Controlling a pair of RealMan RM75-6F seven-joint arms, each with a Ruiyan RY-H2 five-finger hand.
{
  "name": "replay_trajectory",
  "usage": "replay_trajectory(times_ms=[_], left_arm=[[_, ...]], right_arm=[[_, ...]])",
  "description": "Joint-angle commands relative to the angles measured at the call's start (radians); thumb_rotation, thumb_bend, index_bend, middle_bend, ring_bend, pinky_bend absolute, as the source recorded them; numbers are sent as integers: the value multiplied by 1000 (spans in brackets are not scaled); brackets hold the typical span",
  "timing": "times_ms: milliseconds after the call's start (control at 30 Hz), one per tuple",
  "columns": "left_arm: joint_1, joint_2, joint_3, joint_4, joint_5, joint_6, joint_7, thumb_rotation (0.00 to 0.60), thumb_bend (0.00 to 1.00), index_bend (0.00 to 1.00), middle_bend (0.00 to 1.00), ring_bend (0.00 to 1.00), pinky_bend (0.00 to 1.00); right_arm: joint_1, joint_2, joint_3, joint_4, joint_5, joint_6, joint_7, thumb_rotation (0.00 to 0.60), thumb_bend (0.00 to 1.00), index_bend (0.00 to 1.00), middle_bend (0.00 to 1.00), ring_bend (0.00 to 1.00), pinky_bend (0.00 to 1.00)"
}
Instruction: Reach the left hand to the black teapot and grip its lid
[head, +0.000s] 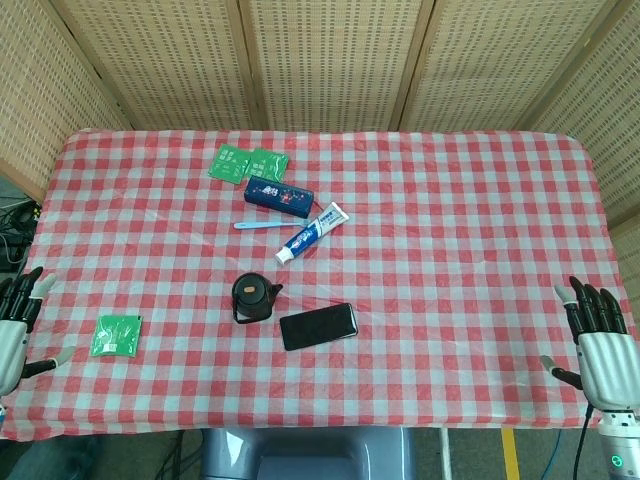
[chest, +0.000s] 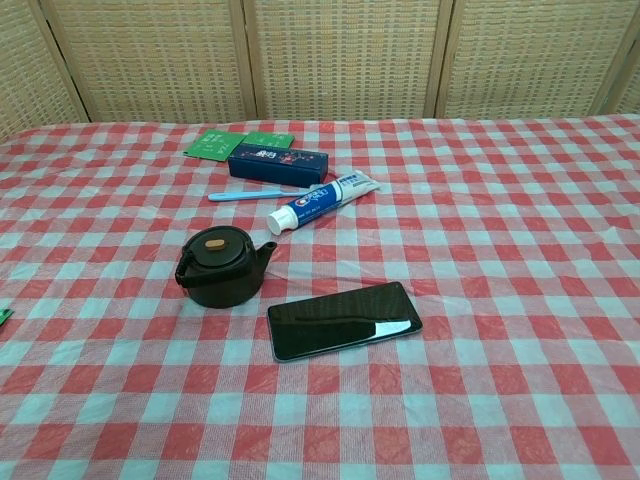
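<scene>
The teapot (chest: 222, 267) sits mid-table beside a phone (chest: 344, 319). It looks heavy and rigid; its lid (chest: 214, 245) offers a small knob to pinch. The left hand (head: 14, 318) waits empty, fingers spread.

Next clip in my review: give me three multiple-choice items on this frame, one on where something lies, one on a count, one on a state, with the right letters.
1. Where does the phone lie relative to the black teapot?
A. On the side its spout points to, nearer the robot
B. Behind it by the screen
C. Under it

2. How many green packets are on the table?
A. One
B. Two
C. Three

3. What is the left hand doing?
A. Gripping the lid
B. Open at the table's edge
C. Holding the toothbrush

Answers: 1 A, both views show the phone just past the spout; 2 C, two packets lie at the far side and one near the left hand; 3 B, its fingers are spread, far from the lid.
</scene>
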Motion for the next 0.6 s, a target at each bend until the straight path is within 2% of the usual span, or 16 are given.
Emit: replay_trajectory(times_ms=[33, 333, 433, 500, 600], left_arm=[[-3, -3, -3, -1, -2, -3, 5, 600, 0, 0, 0, 0, 0], [-54, -40, -14, 0, 0, -73, 36, 600, 0, 3, 0, 0, 0], [-112, -53, -38, -39, 1, -136, 59, 600, 0, 86, 0, 0, 0], [-159, -62, -58, -77, -9, -192, 99, 600, 7, 180, 0, 0, 0], [-238, -74, -96, -149, -62, -302, 182, 600, 99, 316, 0, 0, 0]], right_arm=[[0, 2, 1, 1, 6, -5, 3, 600, 0, 14, 0, 0, 0], [-12, 15, 3, 5, 19, 4, 30, 600, 0, 15, 0, 0, 0], [-17, 21, 7, 5, 22, 13, 42, 600, 0, 14, 0, 0, 0], [-18, 24, 9, 3, 24, 14, 48, 600, 0, 14, 0, 0, 0], [-17, 25, 10, 3, 28, 10, 51, 600, 0, 15, 0, 0, 0]])
